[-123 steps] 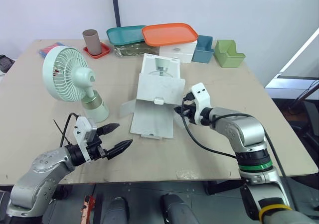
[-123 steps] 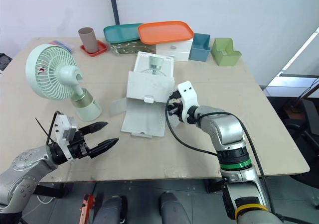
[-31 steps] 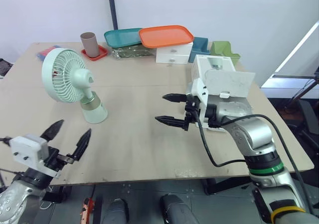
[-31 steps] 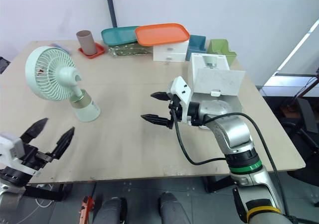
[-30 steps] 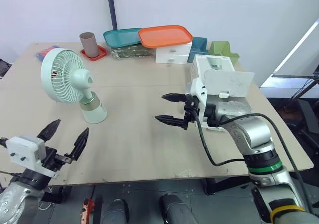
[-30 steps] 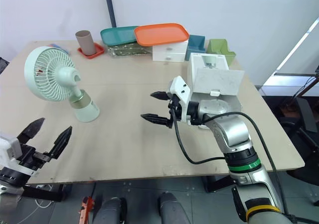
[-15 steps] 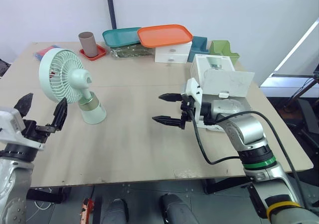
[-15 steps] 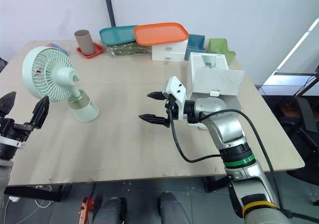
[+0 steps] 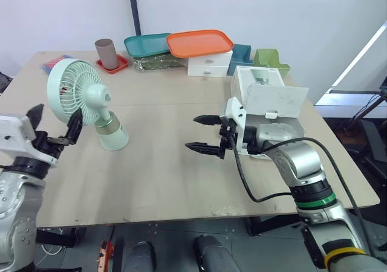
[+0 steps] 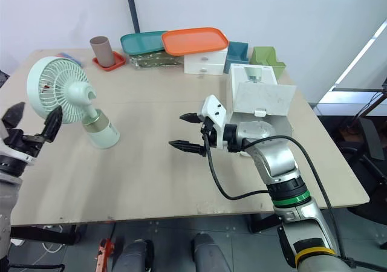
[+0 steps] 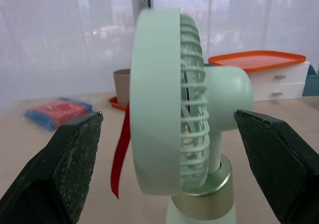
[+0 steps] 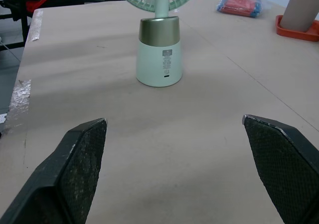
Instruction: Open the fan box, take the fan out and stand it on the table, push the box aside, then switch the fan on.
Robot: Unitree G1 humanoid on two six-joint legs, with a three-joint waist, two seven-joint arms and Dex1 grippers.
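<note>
- Green fan (image 9: 81, 100) out of the box (image 9: 266, 112) and upright on the table (image 9: 157, 181), over on the left side.
- White box open, flap up, off on the right side of the table, well apart from the fan.
- Looks like most of the job done: box opened, fan taken out and stood up, box pushed aside.
- Only one step left, by the look of it: switching the fan on.
- No switch to spot from here, and no telling about spinning blades.
- Left claw (image 9: 54, 121) up off the table, just beside the fan head on its outer side, pointing at it.
- Spread wide, holding nothing, not touching the fan.
- Seen along that claw, fan head right in the gap between the two fingers (image 11: 60, 169), a little farther off.
- Right claw (image 9: 193, 133) low over the middle of the table, between fan and box, pointing toward the fan.
- Also spread wide and empty, well apart from the fan.
- Right arm bent, forearm just in front of the box.
- Best guess for the next move: left claw, as the nearer one, reaching in to switch the fan on.
</note>
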